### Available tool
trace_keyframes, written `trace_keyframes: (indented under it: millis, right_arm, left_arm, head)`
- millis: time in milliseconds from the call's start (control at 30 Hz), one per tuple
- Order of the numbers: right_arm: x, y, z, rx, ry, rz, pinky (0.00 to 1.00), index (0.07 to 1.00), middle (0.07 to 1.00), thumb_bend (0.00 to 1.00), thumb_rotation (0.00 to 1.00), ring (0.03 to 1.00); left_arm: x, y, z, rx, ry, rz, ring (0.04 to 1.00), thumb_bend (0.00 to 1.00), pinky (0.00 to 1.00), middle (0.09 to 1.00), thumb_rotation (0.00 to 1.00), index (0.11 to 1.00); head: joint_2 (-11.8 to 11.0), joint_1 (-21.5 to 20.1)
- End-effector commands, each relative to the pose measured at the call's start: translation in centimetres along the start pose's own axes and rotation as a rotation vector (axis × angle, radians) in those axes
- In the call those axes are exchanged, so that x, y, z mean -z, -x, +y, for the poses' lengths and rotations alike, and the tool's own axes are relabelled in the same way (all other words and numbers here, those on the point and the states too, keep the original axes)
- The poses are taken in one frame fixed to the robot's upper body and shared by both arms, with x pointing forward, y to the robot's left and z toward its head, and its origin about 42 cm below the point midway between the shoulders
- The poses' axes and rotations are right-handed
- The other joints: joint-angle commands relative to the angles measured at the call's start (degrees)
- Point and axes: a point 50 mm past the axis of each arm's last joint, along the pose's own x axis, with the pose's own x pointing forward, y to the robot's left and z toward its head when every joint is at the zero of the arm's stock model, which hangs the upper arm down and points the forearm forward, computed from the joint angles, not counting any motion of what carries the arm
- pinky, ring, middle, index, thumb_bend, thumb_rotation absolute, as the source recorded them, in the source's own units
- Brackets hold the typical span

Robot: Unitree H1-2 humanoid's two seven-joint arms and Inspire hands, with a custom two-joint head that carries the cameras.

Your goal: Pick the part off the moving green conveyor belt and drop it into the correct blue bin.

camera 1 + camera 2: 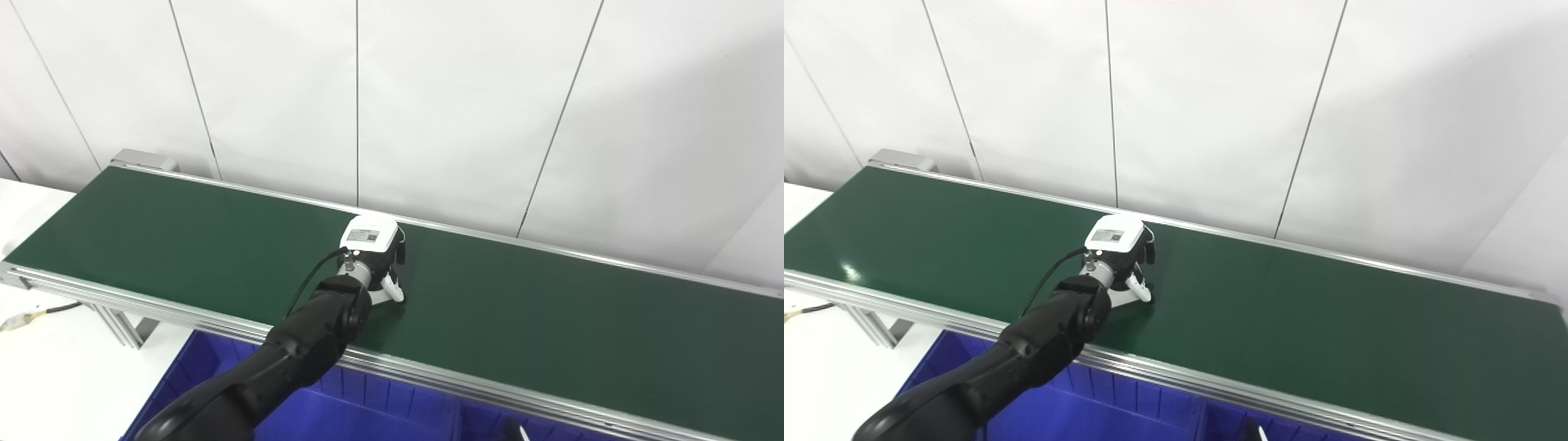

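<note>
White panelled wall (465,110) behind, cut by thin dark seams. Below it, from the left eye, a green belt (184,245) slanting from 10 o'clock down to 4 o'clock, edged by a silver rail (429,373) on the near side. White tabletop (55,367) at 8 o'clock, with a thin cable (37,315) lying on it just beside the belt's frame. Blue bin (343,410) under the near rail at 6 o'clock, its ribbed wall partly behind the arm.

Left hand (373,251) near the middle of the belt, on a black arm reaching in from 7 o'clock, white back turned up with a small label on top. Fingers (395,289) curled downward, one pale tip touching or nearly touching the green surface at 5 o'clock of the hand. Cannot tell whether closed around anything. Part not made out anywhere on the bare green; whether it is at the hand, cannot tell.

From the right eye, same layout set a little leftward. Left hand (1118,245) again mid-belt, closer to the far rail than to the near one, fingers (1140,288) bent down toward the belt (1335,318), grip again unreadable. Long stretch of green toward 3 o'clock. Bin (1078,410) below the rail at 6 o'clock, inner dividers showing beside the arm. Cannot tell from here either whether the part is at the hand.
</note>
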Motion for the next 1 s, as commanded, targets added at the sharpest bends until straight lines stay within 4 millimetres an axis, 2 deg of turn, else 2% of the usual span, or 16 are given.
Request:
trace_keyframes:
  millis: [0, 133, 167, 200, 233, 267, 300, 333, 367, 400, 433, 500, 633, 733, 967]
  right_arm:
    - [-1.4, -0.3, -0.2, 0.006, -0.02, -0.086, 0.93, 0.976, 0.956, 1.0, 1.0, 0.937]
    - [-1.8, -0.4, -0.7, 0.003, -0.024, -0.101, 0.94, 0.989, 0.965, 1.0, 1.0, 0.95]
    - [-1.9, -0.4, -0.8, 0.002, -0.026, -0.106, 0.95, 0.994, 0.97, 1.0, 1.0, 0.956]
    - [-2.1, -0.4, -0.9, 0.003, -0.026, -0.11, 0.96, 0.997, 0.972, 1.0, 1.0, 0.96]
    - [-2.2, -0.3, -1.0, 0.004, -0.025, -0.117, 0.96, 0.999, 0.971, 0.99, 1.0, 0.96]
    - [-2.3, -0.3, -1.0, 0.004, -0.024, -0.121, 0.96, 0.999, 0.971, 0.98, 1.0, 0.96]
    - [-2.5, -0.3, -1.3, 0.006, -0.02, -0.128, 0.96, 1.0, 0.97, 0.98, 1.0, 0.96]
    - [-2.6, -0.3, -1.5, 0.004, -0.021, -0.132, 0.95, 0.998, 0.966, 0.97, 1.0, 0.952]
    - [-2.8, -0.3, -1.7, 0.001, -0.024, -0.139, 0.94, 0.994, 0.964, 0.96, 1.0, 0.949]
    - [-3.0, -0.3, -1.9, 0.0, -0.028, -0.143, 0.94, 0.991, 0.964, 0.95, 1.0, 0.948]
    - [-3.1, -0.3, -2.1, -0.002, -0.034, -0.149, 0.94, 0.985, 0.96, 0.95, 1.0, 0.944]
    - [-3.4, -0.3, -2.6, -0.004, -0.041, -0.159, 0.93, 0.98, 0.956, 0.96, 1.0, 0.939]
    - [-3.8, -0.4, -3.2, -0.006, -0.051, -0.173, 0.91, 0.969, 0.945, 0.97, 0.99, 0.924]
    - [-4.1, -0.4, -3.4, -0.006, -0.055, -0.186, 0.91, 0.961, 0.939, 0.98, 0.98, 0.918]
    - [-4.8, -0.3, -4.3, -0.001, -0.044, -0.212, 0.9, 0.962, 0.935, 0.98, 0.98, 0.911]
  left_arm:
    - [-1.7, -0.7, 4.1, -0.089, 0.035, -0.032, 0.412, 0.5, 0.26, 0.477, 0.0, 0.498]
    - [-3.2, 0.5, 7.1, -0.131, 0.079, -0.08, 0.385, 0.5, 0.28, 0.458, 0.0, 0.521]
    - [-3.5, 0.8, 7.8, -0.139, 0.084, -0.089, 0.379, 0.5, 0.27, 0.45, 0.0, 0.524]
    - [-3.8, 1.1, 8.3, -0.145, 0.087, -0.097, 0.373, 0.5, 0.26, 0.444, 0.0, 0.529]
    - [-4.0, 1.4, 8.9, -0.152, 0.093, -0.103, 0.37, 0.5, 0.26, 0.441, 0.0, 0.534]
    - [-4.2, 1.6, 9.3, -0.155, 0.096, -0.107, 0.369, 0.5, 0.26, 0.441, 0.0, 0.534]
    - [-4.4, 2.1, 10.0, -0.163, 0.096, -0.115, 0.368, 0.5, 0.26, 0.44, 0.0, 0.535]
    - [-4.6, 2.6, 10.6, -0.169, 0.096, -0.121, 0.39, 0.5, 0.25, 0.47, 0.0, 0.513]
    - [-4.8, 3.0, 11.2, -0.172, 0.097, -0.125, 0.372, 0.5, 0.25, 0.453, 0.0, 0.53]
    - [-4.9, 3.3, 11.5, -0.172, 0.098, -0.127, 0.364, 0.5, 0.25, 0.447, 0.0, 0.535]
    - [-4.9, 3.8, 11.9, -0.171, 0.103, -0.13, 0.359, 0.5, 0.24, 0.443, 0.0, 0.538]
    - [-4.8, 4.8, 12.3, -0.168, 0.109, -0.136, 0.357, 0.5, 0.24, 0.441, 0.0, 0.538]
    - [-4.4, 6.5, 12.6, -0.162, 0.112, -0.146, 0.403, 0.5, 0.23, 0.498, 0.0, 0.492]
    - [-4.2, 7.8, 12.6, -0.157, 0.114, -0.15, 0.36, 0.5, 0.25, 0.458, 0.0, 0.54]
    - [-3.5, 11.5, 11.3, -0.132, 0.117, -0.183, 0.365, 0.5, 0.27, 0.462, 0.0, 0.534]
  head:
    - [1.1, 0.7]
    - [3.9, 2.4]
    - [5.7, 3.3]
    - [5.7, 3.3]
    - [7.4, 4.0]
    - [7.4, 4.0]
    - [9.4, 4.7]
    - [9.4, 4.7]
    - [11.0, 5.3]
    - [11.0, 5.3]
    - [12.1, 5.5]
    - [12.9, 5.8]
    - [14.0, 6.7]
    - [14.7, 7.5]
    - [16.8, 11.9]
